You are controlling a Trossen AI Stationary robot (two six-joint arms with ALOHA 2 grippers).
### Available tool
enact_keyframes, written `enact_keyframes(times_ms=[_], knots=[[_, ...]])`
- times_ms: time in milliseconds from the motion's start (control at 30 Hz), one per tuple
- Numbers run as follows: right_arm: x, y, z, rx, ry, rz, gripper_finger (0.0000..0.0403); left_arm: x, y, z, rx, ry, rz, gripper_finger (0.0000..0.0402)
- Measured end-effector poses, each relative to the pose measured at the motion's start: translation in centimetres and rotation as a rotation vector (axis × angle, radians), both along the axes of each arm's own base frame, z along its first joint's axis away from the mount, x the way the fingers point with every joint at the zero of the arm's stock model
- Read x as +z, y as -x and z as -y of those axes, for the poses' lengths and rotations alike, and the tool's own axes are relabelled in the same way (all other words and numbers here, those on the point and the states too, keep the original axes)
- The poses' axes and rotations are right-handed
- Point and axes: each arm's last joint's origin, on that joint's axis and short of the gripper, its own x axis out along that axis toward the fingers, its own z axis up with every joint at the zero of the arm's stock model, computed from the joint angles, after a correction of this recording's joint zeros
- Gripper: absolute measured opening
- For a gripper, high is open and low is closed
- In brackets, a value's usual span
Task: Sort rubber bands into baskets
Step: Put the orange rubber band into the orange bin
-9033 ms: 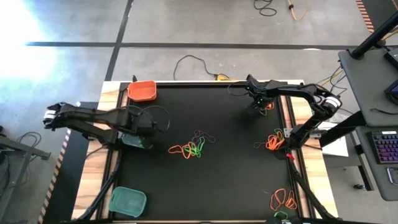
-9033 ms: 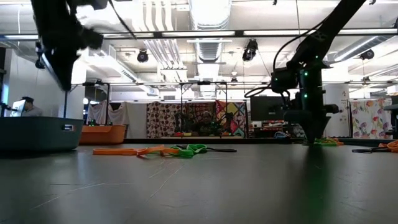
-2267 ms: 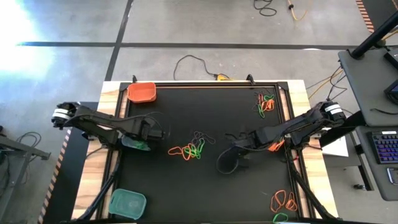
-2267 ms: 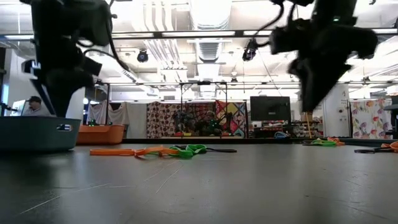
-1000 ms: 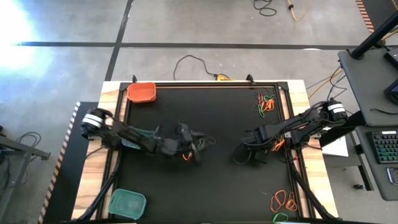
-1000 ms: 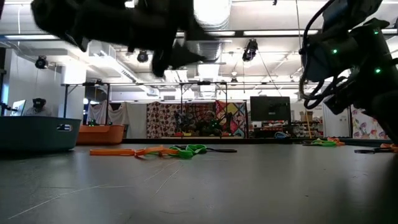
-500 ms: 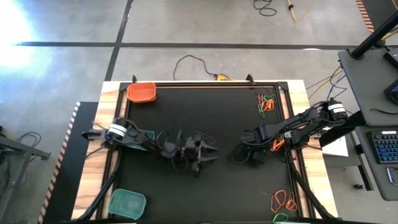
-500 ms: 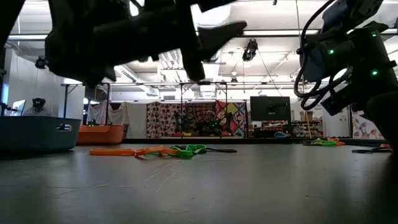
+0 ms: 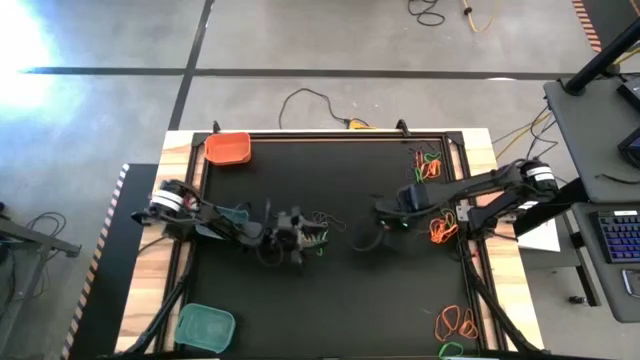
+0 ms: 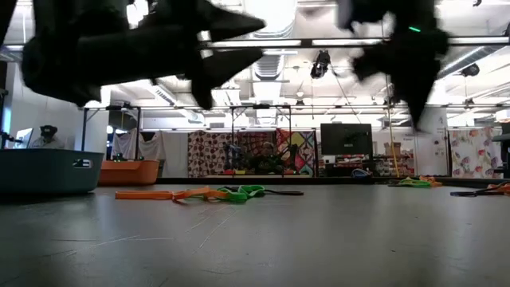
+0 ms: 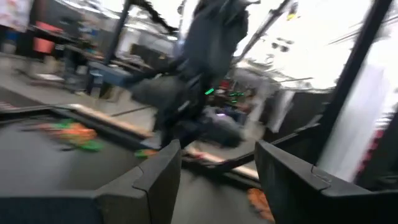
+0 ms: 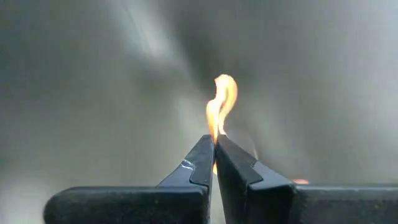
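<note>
At the left edge of the black mat (image 9: 330, 290) there are three baskets: an orange basket (image 9: 229, 147) in the upper left corner, a teal basket (image 9: 205, 325) in the lower left corner, and between them a second teal basket (image 9: 236, 216), mostly hidden under the left arm. The rubber bands are thin loops in orange, green and black. One mixed heap (image 9: 318, 236) lies in the middle of the mat, and the left gripper (image 9: 296, 236) hangs high above it, its fingers (image 11: 158, 177) spread wide with nothing between them. More to the right, the right gripper (image 9: 364, 238) is near the middle of the mat, its fingers pressed together on an orange rubber band (image 12: 222, 102). Other heaps lie at the upper right (image 9: 428, 166), the right edge (image 9: 441, 228) and the lower right (image 9: 455, 322).
</note>
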Motion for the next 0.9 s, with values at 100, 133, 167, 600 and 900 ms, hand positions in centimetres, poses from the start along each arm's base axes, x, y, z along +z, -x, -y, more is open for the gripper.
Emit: enact_keyframes(times_ms=[100, 133, 167, 600, 900], knots=[[2.2, -2.8, 1.5, 0.045, 0.043, 0.206, 0.0009, 0.3, 2.9, -1.2, 0.064, -0.020, -0.023, 0.0189], [2.9, -3.8, 2.1, 0.059, 0.059, 0.276, 0.0009, 0.5, 3.9, -1.5, 0.078, -0.030, -0.029, 0.0189], [3.4, -4.7, 2.8, 0.071, 0.078, 0.342, 0.0009, 0.5, 4.8, -1.9, 0.097, -0.035, -0.039, 0.0189], [2.0, -17.1, 10.0, 0.257, 0.210, 0.697, 0.0009, -0.4, 13.2, -4.3, 0.176, 0.049, -0.106, 0.0189], [-2.9, -22.9, 12.4, 0.270, 0.116, 0.604, 0.0009, 0.7, 12.2, -4.1, 0.185, -0.004, -0.275, 0.0189]])
